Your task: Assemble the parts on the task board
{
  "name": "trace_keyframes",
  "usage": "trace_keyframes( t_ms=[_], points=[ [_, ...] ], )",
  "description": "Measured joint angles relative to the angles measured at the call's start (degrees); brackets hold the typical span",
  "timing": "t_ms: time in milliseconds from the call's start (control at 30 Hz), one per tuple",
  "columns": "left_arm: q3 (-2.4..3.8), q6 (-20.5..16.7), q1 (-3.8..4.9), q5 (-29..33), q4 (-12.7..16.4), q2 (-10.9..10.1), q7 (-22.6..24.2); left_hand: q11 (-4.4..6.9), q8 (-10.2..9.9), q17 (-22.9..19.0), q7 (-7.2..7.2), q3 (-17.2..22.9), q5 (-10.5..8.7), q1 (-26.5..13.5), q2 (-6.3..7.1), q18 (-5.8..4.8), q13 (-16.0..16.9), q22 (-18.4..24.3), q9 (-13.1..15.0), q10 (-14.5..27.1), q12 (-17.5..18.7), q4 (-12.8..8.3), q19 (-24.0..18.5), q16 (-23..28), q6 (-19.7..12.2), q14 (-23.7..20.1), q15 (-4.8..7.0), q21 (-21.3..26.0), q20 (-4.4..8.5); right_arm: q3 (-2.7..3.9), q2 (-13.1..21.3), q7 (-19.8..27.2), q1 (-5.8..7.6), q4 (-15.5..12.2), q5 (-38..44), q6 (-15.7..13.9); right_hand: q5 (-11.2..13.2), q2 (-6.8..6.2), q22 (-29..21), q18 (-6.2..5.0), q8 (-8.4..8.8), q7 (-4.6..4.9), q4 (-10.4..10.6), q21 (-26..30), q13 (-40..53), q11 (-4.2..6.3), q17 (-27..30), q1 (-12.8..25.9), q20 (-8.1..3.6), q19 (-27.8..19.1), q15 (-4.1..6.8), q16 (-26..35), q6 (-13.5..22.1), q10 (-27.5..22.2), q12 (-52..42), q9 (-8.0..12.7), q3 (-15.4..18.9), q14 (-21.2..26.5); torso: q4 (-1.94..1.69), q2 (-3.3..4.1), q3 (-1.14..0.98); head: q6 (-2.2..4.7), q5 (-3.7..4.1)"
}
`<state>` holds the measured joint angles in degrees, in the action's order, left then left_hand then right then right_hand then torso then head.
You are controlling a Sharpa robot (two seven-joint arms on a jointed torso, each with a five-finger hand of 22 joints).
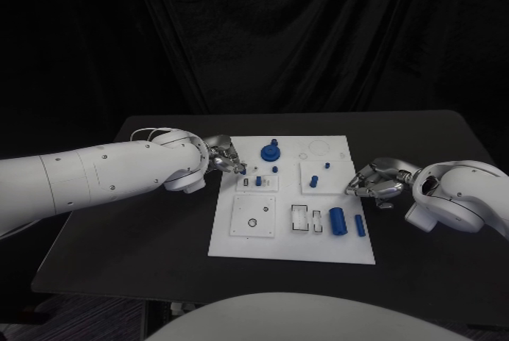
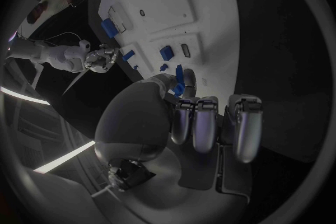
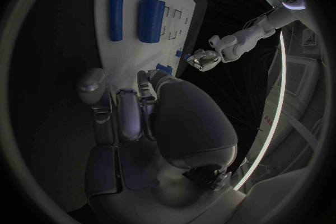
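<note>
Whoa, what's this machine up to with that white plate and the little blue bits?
It is fitting small blue parts into a white task board on a black table. The left robot hand is at the board's left edge and seems to pinch a small blue part in its fingertips. The right robot hand sits curled at the board's right edge; whether it holds anything is unclear. Two blue cylinders lie loose near it.

White rounded arm shells, small dark screw dots; silver left hand [image 1: 223, 154], right hand [image 1: 376, 181], segmented fingers.
</note>
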<state>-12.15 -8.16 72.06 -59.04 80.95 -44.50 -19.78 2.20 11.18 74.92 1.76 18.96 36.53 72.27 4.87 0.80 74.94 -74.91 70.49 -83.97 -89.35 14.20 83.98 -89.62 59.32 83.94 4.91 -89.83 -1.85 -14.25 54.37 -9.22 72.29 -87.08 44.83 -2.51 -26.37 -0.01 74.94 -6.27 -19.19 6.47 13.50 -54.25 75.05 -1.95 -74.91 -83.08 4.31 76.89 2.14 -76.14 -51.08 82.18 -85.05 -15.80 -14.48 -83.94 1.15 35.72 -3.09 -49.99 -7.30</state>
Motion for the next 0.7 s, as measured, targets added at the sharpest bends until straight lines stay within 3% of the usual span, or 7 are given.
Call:
trace_keyframes(
  t_ms=[133, 333, 500, 700],
  points=[
    [0.0, 0.0, -0.05, -0.06, 0.15, -0.04, -0.41, 0.0, -0.02, 0.0, 0.01, 0.51, -1.04, -0.24, 0.23, 0.0, 0.0, 0.0, 0.0, 0.0, 0.0, -0.41, 0.0, 0.0, 0.0, 0.0, 0.0, 0.0, 0.0, 0.01, 0.01, 0.0, 0.0, -0.04, 0.0, -0.01, 0.0, 0.0, 0.0, 0.0, 0.0, 0.0, 0.0, 0.0, 0.0, 0.0, 0.0, 0.0, 0.0, 0.0, 0.0, 0.0, 0.0, 0.0, 0.0, -0.04, 0.0, 0.0, 0.0, -0.01, -0.03, 0.0, 0.14],
    [0.0, 0.04, -0.27, -0.44, 0.18, -0.04, -1.19, 0.0, -0.03, 0.0, 0.01, 0.78, -4.13, -1.36, -0.3, 0.0, 0.0, 0.0, 0.0, 0.0, 0.0, -0.32, 0.0, 0.0, 0.0, 0.0, 0.0, 0.0, 0.0, 0.01, 0.02, 0.01, 0.0, -0.05, 0.0, -0.03, 0.0, 0.0, -0.01, 0.0, 0.0, 0.0, 0.0, 0.0, 0.01, 0.0, 0.0, 0.0, 0.0, 0.0, 0.0, 0.0, 0.0, 0.0, 0.0, -0.04, 0.0, 0.0, -0.02, -0.03, -0.05, 0.0, 0.11],
    [0.01, 0.08, -0.89, -0.74, -0.04, 0.06, -1.85, 0.0, -0.32, 0.0, 0.01, 1.01, -7.7, -2.15, -0.63, 0.0, 0.0, 0.0, -0.15, 0.0, 0.0, -0.23, 0.0, 0.0, 0.0, 0.0, 0.0, 0.0, 0.0, 0.01, -0.04, 0.01, 0.0, -0.05, 0.0, -0.04, 0.0, 0.0, -0.01, 0.0, 0.0, 0.0, 0.0, 0.0, 0.01, 0.0, 0.0, 0.0, 0.0, 0.0, 0.0, 0.0, 0.0, 0.0, 0.0, -0.03, 0.0, 0.0, 0.03, -0.04, -0.04, 0.0, 0.01],
    [0.0, 0.06, -1.61, -0.98, -0.2, 0.18, -2.37, 0.0, -0.32, 0.0, -0.01, 1.01, -9.29, -2.44, -0.45, 0.01, 0.0, 0.0, -0.17, 0.0, 0.0, -0.23, 0.0, 0.0, -0.01, 0.0, 0.0, 0.0, 0.0, -0.01, -0.03, 0.01, 0.0, -0.02, 0.0, -0.04, 0.0, 0.0, -0.01, 0.0, 0.0, 0.0, 0.0, 0.0, 0.01, 0.0, 0.0, 0.0, 0.0, 0.0, 0.0, 0.0, 0.0, 0.0, 0.0, -0.03, 0.0, 0.0, 0.07, -0.03, 0.01, 0.0, 0.05]
  ],
)
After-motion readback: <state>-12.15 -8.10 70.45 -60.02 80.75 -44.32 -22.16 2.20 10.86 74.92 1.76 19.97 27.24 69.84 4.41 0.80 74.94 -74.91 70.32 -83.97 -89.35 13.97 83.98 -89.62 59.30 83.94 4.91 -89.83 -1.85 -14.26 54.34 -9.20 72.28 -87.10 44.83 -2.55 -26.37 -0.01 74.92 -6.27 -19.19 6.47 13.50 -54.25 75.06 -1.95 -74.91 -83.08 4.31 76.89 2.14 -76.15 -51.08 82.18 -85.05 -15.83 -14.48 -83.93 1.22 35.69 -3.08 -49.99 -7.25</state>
